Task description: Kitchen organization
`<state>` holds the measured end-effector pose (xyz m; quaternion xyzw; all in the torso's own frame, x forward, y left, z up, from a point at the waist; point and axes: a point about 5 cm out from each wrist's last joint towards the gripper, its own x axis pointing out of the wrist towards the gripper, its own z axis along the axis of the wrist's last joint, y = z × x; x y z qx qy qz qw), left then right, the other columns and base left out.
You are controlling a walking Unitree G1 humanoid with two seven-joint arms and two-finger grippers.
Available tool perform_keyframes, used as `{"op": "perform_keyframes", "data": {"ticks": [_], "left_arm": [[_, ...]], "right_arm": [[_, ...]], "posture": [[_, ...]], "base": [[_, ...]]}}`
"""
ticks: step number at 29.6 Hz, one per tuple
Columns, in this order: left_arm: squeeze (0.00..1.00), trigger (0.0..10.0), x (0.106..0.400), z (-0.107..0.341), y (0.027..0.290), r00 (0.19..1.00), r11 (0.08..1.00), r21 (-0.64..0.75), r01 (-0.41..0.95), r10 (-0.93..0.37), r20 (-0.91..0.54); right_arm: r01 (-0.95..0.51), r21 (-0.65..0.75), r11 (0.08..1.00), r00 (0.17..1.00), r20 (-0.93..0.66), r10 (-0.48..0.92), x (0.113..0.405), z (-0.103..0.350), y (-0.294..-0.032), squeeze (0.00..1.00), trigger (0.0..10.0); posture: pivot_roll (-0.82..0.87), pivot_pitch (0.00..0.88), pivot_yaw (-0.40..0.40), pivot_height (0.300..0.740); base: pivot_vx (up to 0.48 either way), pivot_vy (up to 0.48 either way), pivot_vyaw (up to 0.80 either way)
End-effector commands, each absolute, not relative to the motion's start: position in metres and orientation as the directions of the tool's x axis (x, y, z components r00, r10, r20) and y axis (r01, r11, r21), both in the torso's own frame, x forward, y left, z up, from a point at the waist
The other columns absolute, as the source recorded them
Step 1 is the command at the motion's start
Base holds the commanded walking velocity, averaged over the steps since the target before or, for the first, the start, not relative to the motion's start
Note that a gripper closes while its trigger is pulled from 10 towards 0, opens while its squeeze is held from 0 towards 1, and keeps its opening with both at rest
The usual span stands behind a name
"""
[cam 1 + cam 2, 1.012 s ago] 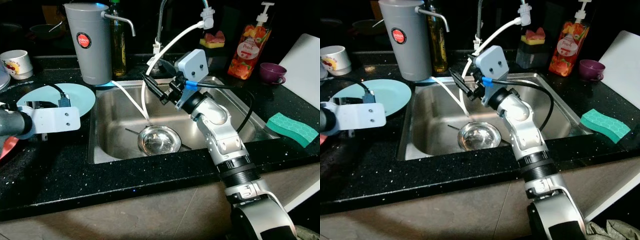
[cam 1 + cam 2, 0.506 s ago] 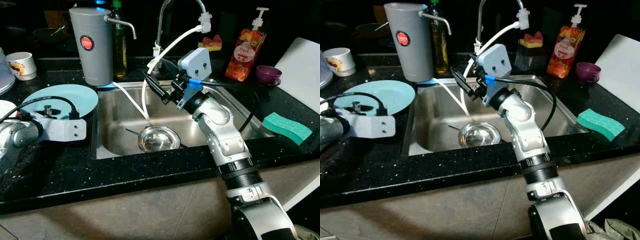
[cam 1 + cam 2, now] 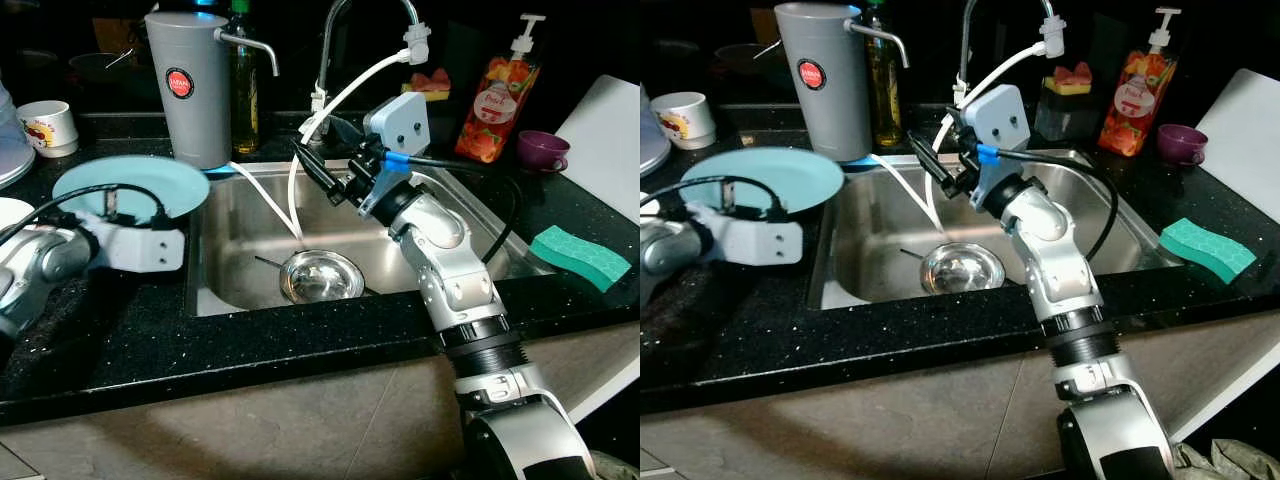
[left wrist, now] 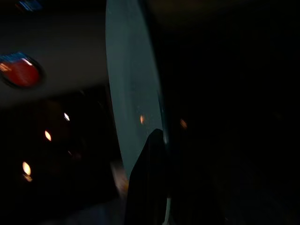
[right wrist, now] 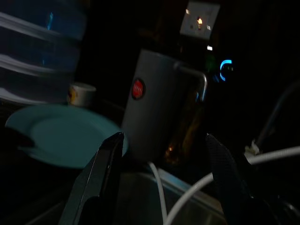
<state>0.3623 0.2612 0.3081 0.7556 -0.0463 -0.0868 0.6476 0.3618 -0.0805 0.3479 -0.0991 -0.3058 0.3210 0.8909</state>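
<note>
A light blue plate hangs tilted just above the black counter, left of the sink. My left gripper is shut on its rim; in the left wrist view one black finger lies against the plate. My right gripper hovers open over the sink's back edge near the white hoses, with nothing between its fingers. A steel bowl rests on the sink's bottom.
A grey water jug and an oil bottle stand behind the plate. A white mug is at the far left. On the right are a soap bottle, a purple cup, a green sponge and a white board.
The plate has come up off the counter and moved right towards the sink in my left gripper. My right arm has hardly moved. The camera has shifted a little.
</note>
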Motion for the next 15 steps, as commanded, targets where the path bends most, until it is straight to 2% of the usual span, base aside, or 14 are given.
{"op": "perform_keyframes", "data": {"ticks": [1,3,5,7,9,11,12,13,14,15], "left_arm": [[0.00,10.0,0.361,0.316,0.252,0.972,-0.166,0.986,-0.002,-0.233,-0.037],[0.00,10.0,0.359,0.321,0.244,0.960,-0.154,0.988,-0.018,-0.280,-0.027],[0.00,10.0,0.351,0.325,0.221,0.905,-0.123,0.991,-0.046,-0.426,-0.011],[0.00,10.0,0.351,0.325,0.221,0.905,-0.123,0.991,-0.046,-0.426,-0.011],[0.00,10.0,0.340,0.333,0.195,0.815,-0.070,0.987,-0.142,-0.574,0.076],[0.00,10.0,0.340,0.333,0.195,0.815,-0.070,0.987,-0.142,-0.574,0.076],[0.00,10.0,0.336,0.338,0.188,0.781,-0.037,0.980,-0.197,-0.610,0.134],[0.00,10.0,0.336,0.338,0.188,0.781,-0.037,0.980,-0.197,-0.610,0.134],[0.00,10.0,0.334,0.340,0.185,0.751,-0.011,0.968,-0.251,-0.634,0.188],[0.00,10.0,0.334,0.340,0.185,0.751,-0.011,0.968,-0.251,-0.634,0.188]], "right_arm": [[-0.512,-0.351,0.784,0.635,0.460,0.620,0.366,0.345,-0.086,0.00,10.0],[-0.523,-0.339,0.782,0.645,0.443,0.623,0.368,0.343,-0.087,0.00,10.0],[-0.564,-0.273,0.779,0.672,0.397,0.626,0.374,0.336,-0.091,0.00,10.0],[-0.564,-0.273,0.779,0.672,0.397,0.626,0.374,0.336,-0.091,0.00,10.0],[-0.644,-0.050,0.763,0.687,0.401,0.606,0.379,0.335,-0.100,0.00,10.0],[-0.644,-0.050,0.763,0.687,0.401,0.606,0.379,0.335,-0.100,0.00,10.0],[-0.670,0.055,0.740,0.692,0.407,0.596,0.381,0.334,-0.105,0.00,10.0],[-0.670,0.055,0.740,0.692,0.407,0.596,0.381,0.334,-0.105,0.00,10.0],[-0.698,0.202,0.687,0.694,0.427,0.580,0.382,0.334,-0.110,0.00,10.0],[-0.698,0.202,0.687,0.694,0.427,0.580,0.382,0.334,-0.110,0.00,10.0]], "posture": [[0.18,0.154,-0.089,0.740],[0.19,0.154,-0.089,0.740],[0.19,0.151,-0.090,0.740],[0.19,0.151,-0.090,0.740],[0.19,0.153,-0.093,0.740],[0.19,0.153,-0.093,0.740],[0.19,0.155,-0.093,0.740],[0.19,0.155,-0.093,0.740],[0.19,0.157,-0.094,0.740],[0.19,0.157,-0.094,0.740]], "base": [[0.000,0.000,0.00],[0.000,0.000,0.00],[0.000,0.000,0.00],[0.000,0.000,0.00],[0.000,0.000,0.00],[0.000,0.000,0.00],[0.000,0.000,0.00],[0.000,0.000,0.00],[0.000,0.000,0.00],[0.000,0.000,0.00]]}}
